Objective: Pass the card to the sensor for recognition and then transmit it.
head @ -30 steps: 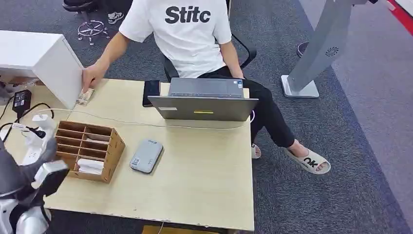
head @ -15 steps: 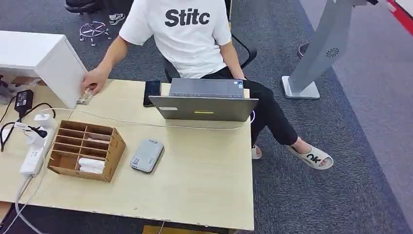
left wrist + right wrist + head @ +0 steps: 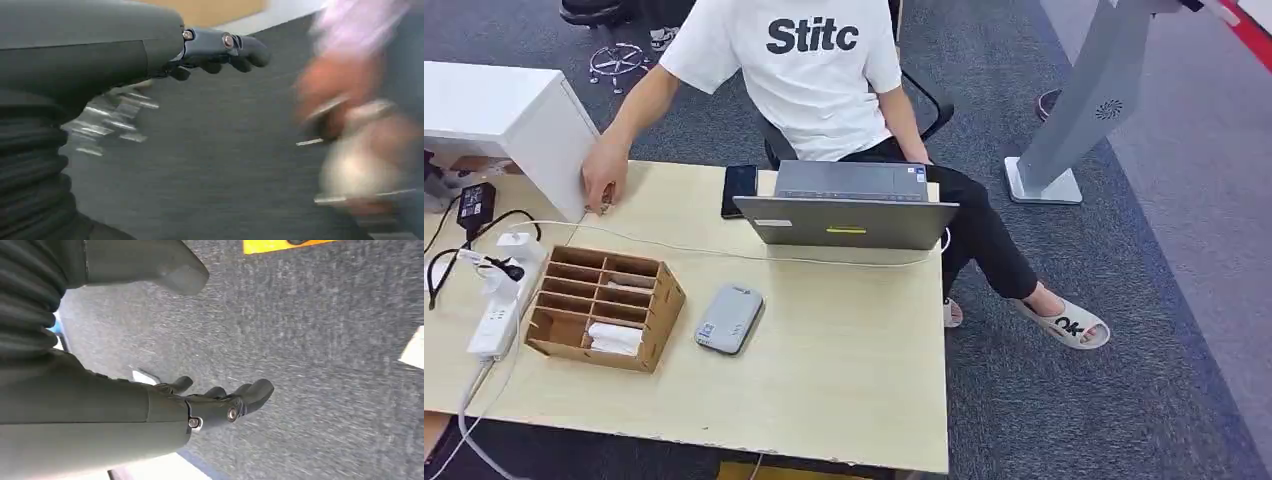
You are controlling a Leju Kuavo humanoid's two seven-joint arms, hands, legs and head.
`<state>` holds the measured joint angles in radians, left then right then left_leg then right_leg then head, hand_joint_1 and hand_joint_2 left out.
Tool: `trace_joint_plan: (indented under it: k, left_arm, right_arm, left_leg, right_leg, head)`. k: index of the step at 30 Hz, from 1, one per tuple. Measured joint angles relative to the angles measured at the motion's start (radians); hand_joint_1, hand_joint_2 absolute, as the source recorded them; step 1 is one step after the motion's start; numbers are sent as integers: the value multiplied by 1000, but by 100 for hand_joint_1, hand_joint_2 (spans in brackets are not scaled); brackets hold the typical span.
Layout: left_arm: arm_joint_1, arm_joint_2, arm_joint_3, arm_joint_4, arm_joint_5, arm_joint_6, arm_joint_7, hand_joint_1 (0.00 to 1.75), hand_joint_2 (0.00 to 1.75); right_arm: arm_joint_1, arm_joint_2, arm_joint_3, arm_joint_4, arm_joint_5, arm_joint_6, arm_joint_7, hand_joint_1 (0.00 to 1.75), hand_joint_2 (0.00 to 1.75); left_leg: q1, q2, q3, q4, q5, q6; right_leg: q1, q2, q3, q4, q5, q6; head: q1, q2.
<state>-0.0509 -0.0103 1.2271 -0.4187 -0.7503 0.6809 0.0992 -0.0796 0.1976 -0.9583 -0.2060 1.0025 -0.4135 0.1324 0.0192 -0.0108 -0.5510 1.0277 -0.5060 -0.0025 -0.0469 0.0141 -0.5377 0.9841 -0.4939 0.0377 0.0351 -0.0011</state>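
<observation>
- Head view: cards sitting in wooden organizer beside grey sensor on bench.
- Left hand, right hand both hanging empty, fingers loosely apart.
- Best bet: reach low, pinch one card edge only.

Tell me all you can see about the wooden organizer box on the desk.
The wooden organizer box looks like light brown plywood or fibreboard, divided by thin partitions into two columns of shallow, open slots. It stands on the pale desk near the desk's left part, tilted back so the slots face up. White folded paper or cards lie in one of the nearest slots; another slot seems to hold something flat. A grey card reader lies to its right, apart from it, and a white power strip lies to its left.
</observation>
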Motion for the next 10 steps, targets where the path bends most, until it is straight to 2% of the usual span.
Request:
trace_joint_plan:
  k: [1,3,4,6,8,10]
  left_arm:
    - [-1,-21,-20,34,-72,-8,78,0,175]
    - [-6,-53,-52,74,-132,-24,129,0,175]
    - [-8,-74,-72,95,-170,-34,137,0,175]
    - [-10,-104,-122,122,-260,-53,129,0,175]
    - [-7,-120,-202,138,-393,-75,73,0,175]
    - [-8,-128,-269,148,-425,-66,39,0,175]
  right_arm:
    - [1,2,0,0,3,-1,5,0,175]
    - [0,5,0,0,6,-2,10,0,175]
    - [0,8,0,0,13,-3,8,0,175]
    - [0,11,0,0,23,-5,0,0,175]
    - [0,14,1,0,30,-7,-13,0,175]
    - [-2,15,2,0,34,-10,-28,0,175]
  left_leg:
    - [0,0,0,0,0,0]
    - [0,0,0,0,0,0]
    - [0,0,0,0,0,0]
    - [0,0,0,0,0,0]
    - [1,0,0,0,0,0]
    - [2,0,0,0,0,0]
  right_leg:
    - [0,0,0,0,0,1]
    - [0,0,0,0,0,1]
    - [0,0,0,0,0,1]
    - [0,0,0,0,1,0]
    - [1,0,0,0,1,0]
    - [2,0,0,1,1,0]
  head:
    - [-2,0]
    - [-1,0]
    - [2,0]
    - [1,0]
    - [1,0]
    - [1,0]
